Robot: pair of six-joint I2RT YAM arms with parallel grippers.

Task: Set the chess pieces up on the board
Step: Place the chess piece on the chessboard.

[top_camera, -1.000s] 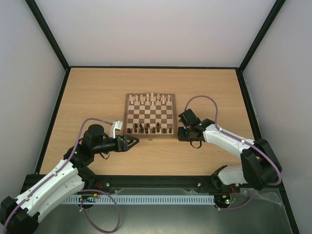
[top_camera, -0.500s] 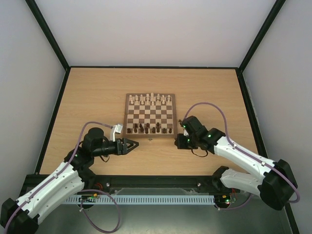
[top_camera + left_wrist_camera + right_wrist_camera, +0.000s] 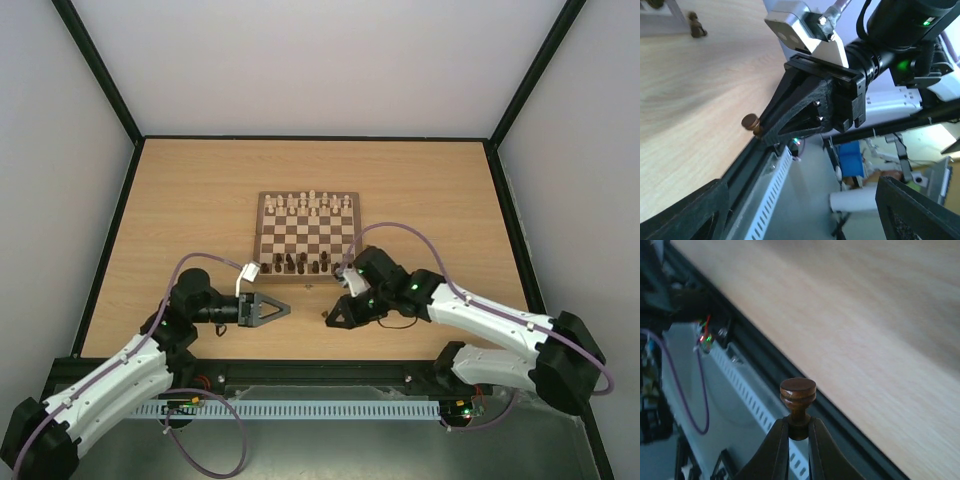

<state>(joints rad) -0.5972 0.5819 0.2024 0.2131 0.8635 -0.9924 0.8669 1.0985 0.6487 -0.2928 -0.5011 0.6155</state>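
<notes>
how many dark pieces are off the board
2: one dark piece pinched in the right gripper, a second dark piece on the table near the board. Others may be hidden.

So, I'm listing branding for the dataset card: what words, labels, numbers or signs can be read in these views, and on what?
None can be read.
The board: no letters or numbers visible on its frame from above.
The right gripper and the dark chess piece it pinches: no marking.
Blue and white clutter in the left wrist view: too blurred to read.
</notes>
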